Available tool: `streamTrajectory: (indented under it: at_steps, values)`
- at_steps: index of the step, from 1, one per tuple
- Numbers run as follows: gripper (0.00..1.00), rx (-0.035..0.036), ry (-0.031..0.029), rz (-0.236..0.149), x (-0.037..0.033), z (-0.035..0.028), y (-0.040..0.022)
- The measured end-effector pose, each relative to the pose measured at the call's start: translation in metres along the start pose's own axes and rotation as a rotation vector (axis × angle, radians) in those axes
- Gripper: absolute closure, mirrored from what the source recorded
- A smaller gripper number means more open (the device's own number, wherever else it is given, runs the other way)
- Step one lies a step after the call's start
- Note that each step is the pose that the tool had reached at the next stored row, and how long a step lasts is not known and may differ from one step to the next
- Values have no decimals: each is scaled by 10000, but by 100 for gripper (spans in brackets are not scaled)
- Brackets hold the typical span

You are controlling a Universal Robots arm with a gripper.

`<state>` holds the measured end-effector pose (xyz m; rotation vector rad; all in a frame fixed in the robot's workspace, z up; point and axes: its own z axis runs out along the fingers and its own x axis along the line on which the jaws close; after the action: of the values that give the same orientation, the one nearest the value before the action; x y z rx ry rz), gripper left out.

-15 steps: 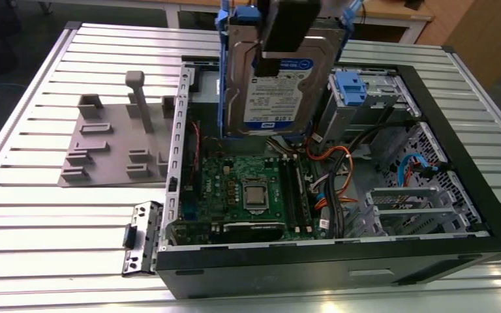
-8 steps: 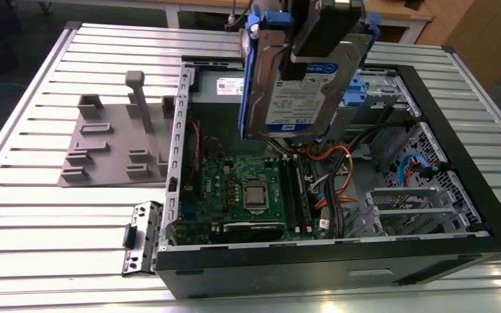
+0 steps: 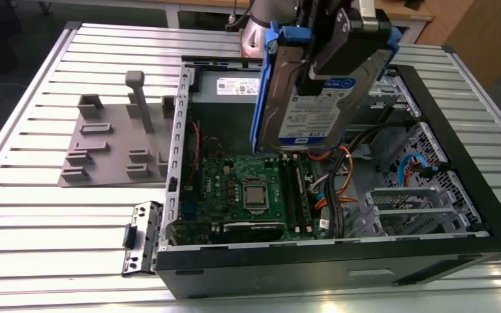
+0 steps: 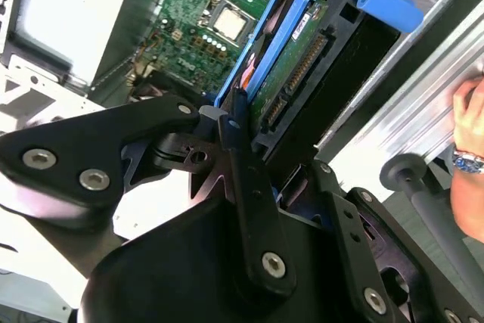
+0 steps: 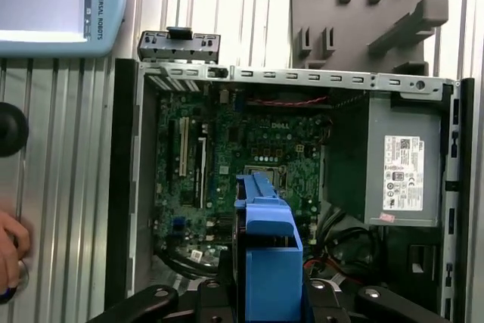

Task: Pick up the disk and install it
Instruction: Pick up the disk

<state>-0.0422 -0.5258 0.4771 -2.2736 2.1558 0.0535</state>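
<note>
An open computer case [image 3: 459, 169] lies on the slatted metal worktop [image 3: 59, 215], its green circuit board [image 3: 242, 176] facing up. Over it, the gripper [image 3: 325, 68] has its fingers clamped on the blue-framed disk [image 3: 299, 111], held on edge in the air. Farther back, toward the exterior view's left, sits a grey rack [image 3: 111, 143].

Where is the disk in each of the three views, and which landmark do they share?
Exterior view: the disk hangs upright above the computer case, near the picture's top centre.
Second wrist view: the disk stands between the black jaws, connector edge facing the camera.
First wrist view: the disk rises edge-on before the motherboard.
Shared landmark: the green motherboard.
</note>
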Motion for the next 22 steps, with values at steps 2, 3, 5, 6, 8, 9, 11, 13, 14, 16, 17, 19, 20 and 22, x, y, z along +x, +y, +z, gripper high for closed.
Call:
streamTrajectory:
  at_steps: [2,3,5,6,8,9,11,13,14,16,17,19,20,22]
  values:
    - [64,-1,-1,2,49,3,-28]
    - [64,-3,-1,2,73,4,-43]
    - [64,-5,0,2,119,7,-72]
    - [64,-6,-1,1,142,8,-90]
    - [64,-10,0,1,183,9,-122]
    - [64,-12,-2,2,202,11,-139]
    - [64,-18,-2,2,231,11,-177]
    - [64,-27,-3,2,257,13,-222]
    - [64,-31,-2,1,269,13,-242]
    - [64,-36,-3,2,292,15,-277]
    - [64,-39,-3,3,303,16,-294]
    - [64,-44,-3,3,324,18,-329]
    - [64,-48,-3,3,334,18,-350]
    - [64,-56,-3,2,352,19,-394]
